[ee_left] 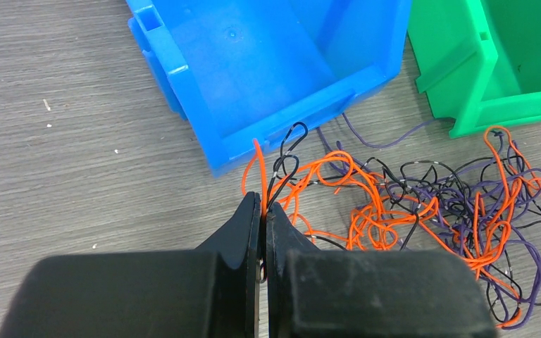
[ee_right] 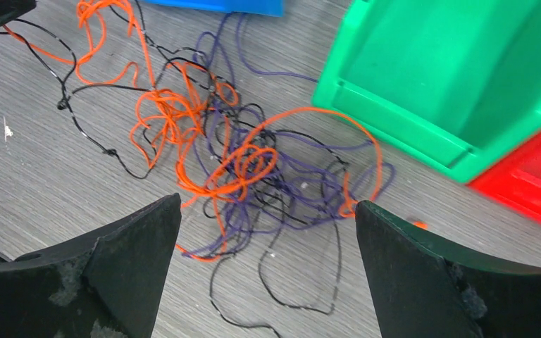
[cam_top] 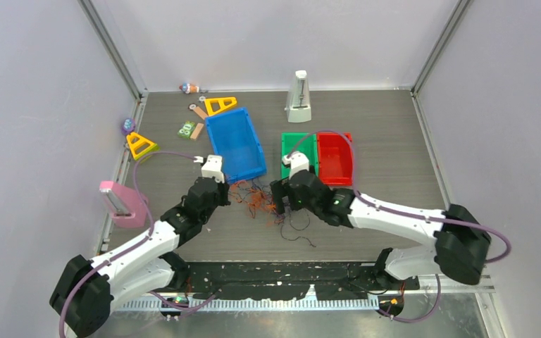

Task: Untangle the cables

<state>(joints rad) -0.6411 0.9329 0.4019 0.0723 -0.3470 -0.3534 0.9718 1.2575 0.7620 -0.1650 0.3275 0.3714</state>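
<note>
Seen from above, the left arm (cam_top: 148, 243) and the right arm (cam_top: 394, 215) meet over one tangle of cables (cam_top: 257, 199). It lies on the desk (cam_top: 380, 127) just on the near side of three bins. The blue bin (cam_top: 234, 144) stands to the left. The green bin (cam_top: 297, 155) and the red bin (cam_top: 334, 158) stand side by side to the right. Two yellow triangles (cam_top: 220, 105) lie at the far left, one white metronome (cam_top: 299, 97) stands at the far edge, and one pink object (cam_top: 121, 204) sits at the left edge.

In the left wrist view, the two left fingers (ee_left: 246, 232) are pressed together on one orange cable (ee_left: 259, 165) in front of the blue bin's near corner. A black strand runs beside it; whether it is pinched too cannot be told. The tangle spreads to the right.

In the right wrist view, the two right fingers (ee_right: 134, 253) are spread wide and hold nothing. The tangle lies on the desk between and beyond them, its orange, purple and black strands too interlaced to count.
</note>
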